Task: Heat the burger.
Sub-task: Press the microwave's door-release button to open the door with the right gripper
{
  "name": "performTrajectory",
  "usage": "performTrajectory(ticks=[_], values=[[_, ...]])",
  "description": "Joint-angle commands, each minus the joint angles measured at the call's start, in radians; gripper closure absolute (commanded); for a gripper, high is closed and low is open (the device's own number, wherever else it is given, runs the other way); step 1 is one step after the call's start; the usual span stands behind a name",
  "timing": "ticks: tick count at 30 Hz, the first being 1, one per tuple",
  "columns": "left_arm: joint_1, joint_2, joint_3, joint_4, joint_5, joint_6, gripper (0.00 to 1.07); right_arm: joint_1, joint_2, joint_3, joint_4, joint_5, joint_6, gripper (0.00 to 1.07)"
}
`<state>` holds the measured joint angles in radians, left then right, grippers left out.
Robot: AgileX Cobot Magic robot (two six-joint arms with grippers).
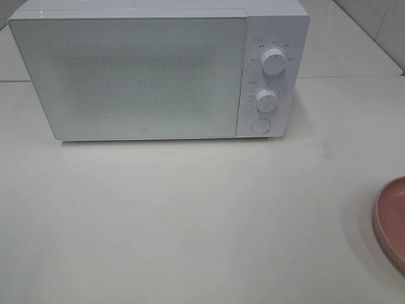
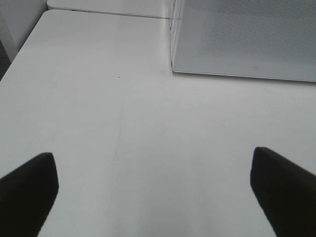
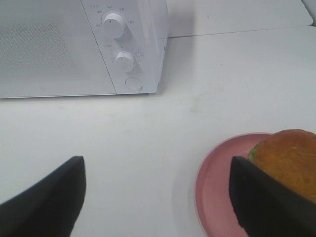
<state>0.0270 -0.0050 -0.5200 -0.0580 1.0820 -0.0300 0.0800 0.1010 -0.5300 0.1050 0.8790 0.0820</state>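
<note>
The boxy white microwave oven point(image 1: 133, 73) carries a tiny round logo point(image 1: 144, 132) low on its shut, speckled door, too small to read. Small grey markings ring the upper round white knob point(image 1: 273, 61) and the lower round white knob point(image 1: 266, 100), also too small to read; a round white push button point(image 1: 260, 125) sits under them.

The round burger with the golden-brown bun and green lettuce point(image 3: 289, 160) lies on a flat pink round plate point(image 3: 217, 192), well apart from the oven, to its right and nearer the robot.

The left gripper point(image 2: 158, 192) stands wide over bare tabletop, holding nothing. The right gripper point(image 3: 155, 197) is wide too, with only table and the plate's edge between its black fingers point(image 3: 44, 197); one finger overlaps the plate in its wrist view.

The matt off-white table point(image 1: 190, 221) shows faint scuffs, and a seam point(image 1: 354, 76) runs behind the oven. Pale wall tiles point(image 1: 380, 25) show at the far right.
</note>
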Motion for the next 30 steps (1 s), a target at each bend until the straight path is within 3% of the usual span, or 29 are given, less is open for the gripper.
performTrajectory(ticks=[1, 30], values=[[-0.001, -0.023, 0.003, -0.006, -0.015, 0.002, 0.09, -0.004, 0.020, -0.009, 0.001, -0.040, -0.002, 0.31], [-0.001, -0.023, 0.003, -0.006, -0.015, 0.002, 0.09, -0.004, 0.455, -0.009, 0.000, -0.371, -0.002, 0.31]])
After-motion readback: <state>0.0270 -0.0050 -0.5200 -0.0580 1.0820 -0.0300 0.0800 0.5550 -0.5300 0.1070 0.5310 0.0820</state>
